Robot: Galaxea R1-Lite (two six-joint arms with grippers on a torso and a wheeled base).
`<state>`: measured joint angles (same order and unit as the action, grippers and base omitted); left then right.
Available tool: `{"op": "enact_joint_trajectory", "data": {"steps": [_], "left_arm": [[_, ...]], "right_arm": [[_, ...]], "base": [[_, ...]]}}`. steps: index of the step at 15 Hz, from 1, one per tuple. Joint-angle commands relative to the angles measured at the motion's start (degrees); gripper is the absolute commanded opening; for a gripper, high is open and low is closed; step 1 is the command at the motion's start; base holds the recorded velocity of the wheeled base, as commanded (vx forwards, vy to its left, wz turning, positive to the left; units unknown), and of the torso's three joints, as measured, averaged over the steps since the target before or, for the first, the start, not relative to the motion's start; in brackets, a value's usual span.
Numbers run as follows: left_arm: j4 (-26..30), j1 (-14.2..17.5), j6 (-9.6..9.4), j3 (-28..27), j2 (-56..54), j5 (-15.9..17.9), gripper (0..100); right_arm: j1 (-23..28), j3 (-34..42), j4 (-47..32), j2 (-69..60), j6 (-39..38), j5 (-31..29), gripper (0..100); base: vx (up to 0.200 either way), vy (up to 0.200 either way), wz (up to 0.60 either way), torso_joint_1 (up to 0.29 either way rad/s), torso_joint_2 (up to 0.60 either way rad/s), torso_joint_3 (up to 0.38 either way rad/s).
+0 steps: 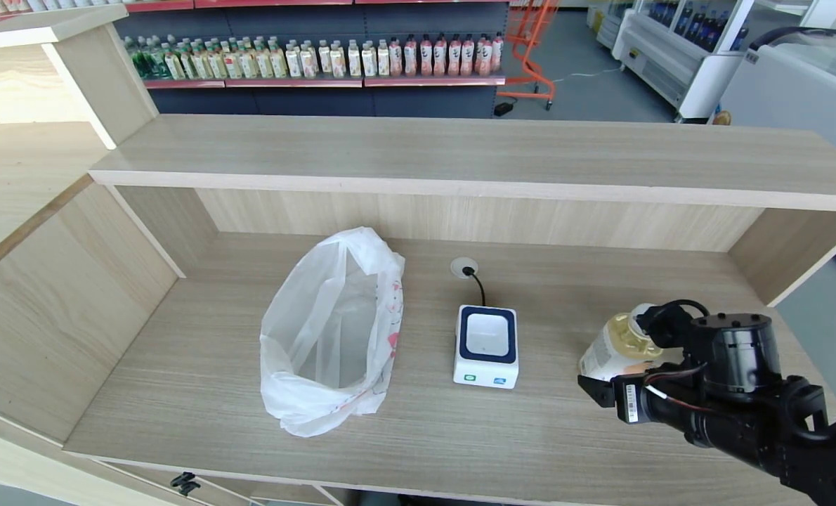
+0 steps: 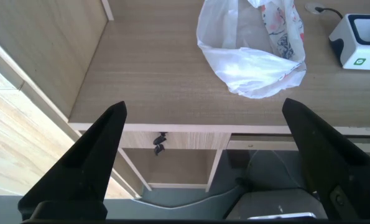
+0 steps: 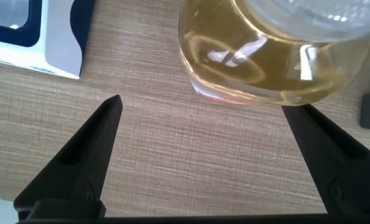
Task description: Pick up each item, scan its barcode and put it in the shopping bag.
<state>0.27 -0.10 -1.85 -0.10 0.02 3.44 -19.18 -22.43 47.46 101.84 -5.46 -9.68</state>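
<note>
A clear bottle [image 1: 611,348] of yellowish liquid with a white cap stands at the right of the wooden counter [image 1: 530,429]. My right gripper [image 1: 625,355] is open just short of it and not closed on it. In the right wrist view the bottle [image 3: 259,56] sits just beyond the right gripper [image 3: 203,107]. A white plastic shopping bag [image 1: 330,330] lies open at centre left. The white and blue barcode scanner [image 1: 486,344] sits between bag and bottle. My left gripper [image 2: 204,107] hangs open and holds nothing, off the counter's front edge, short of the bag [image 2: 253,43].
Wooden walls enclose the counter at the left, back and right, with a raised ledge [image 1: 460,151] behind. The scanner's cable [image 1: 475,281] runs to a hole in the counter. Bare wood lies in front of the scanner and bag.
</note>
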Motion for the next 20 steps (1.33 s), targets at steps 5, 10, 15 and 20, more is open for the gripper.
{"op": "enact_joint_trajectory", "data": {"steps": [5, 10, 15, 20], "left_arm": [[0.0, 0.01, 0.01, 0.01, 0.06, -0.01, 100], [0.0, 0.01, 0.01, 0.01, 0.06, -0.01, 100], [0.0, 0.01, 0.01, 0.01, -0.02, -0.01, 100], [0.0, 0.01, 0.01, 0.1, 0.06, -0.01, 100]], "right_arm": [[0.02, 0.63, 5.89, 2.4, 3.18, -3.06, 100], [-1.57, 0.99, 16.0, 8.29, 3.0, -8.16, 100], [-1.57, -0.16, 24.44, 15.67, 3.0, -13.52, 100], [-3.59, -1.12, 29.01, 18.66, 3.18, -13.96, 100]], "base": [[0.0, 0.0, 0.0, 0.0, 0.0, 0.0], [0.0, 0.0, 0.0, 0.0, 0.0, 0.0], [0.0, 0.0, 0.0, 0.0, 0.0, 0.0], [0.0, 0.0, 0.0, 0.0, 0.0, 0.0]]}}
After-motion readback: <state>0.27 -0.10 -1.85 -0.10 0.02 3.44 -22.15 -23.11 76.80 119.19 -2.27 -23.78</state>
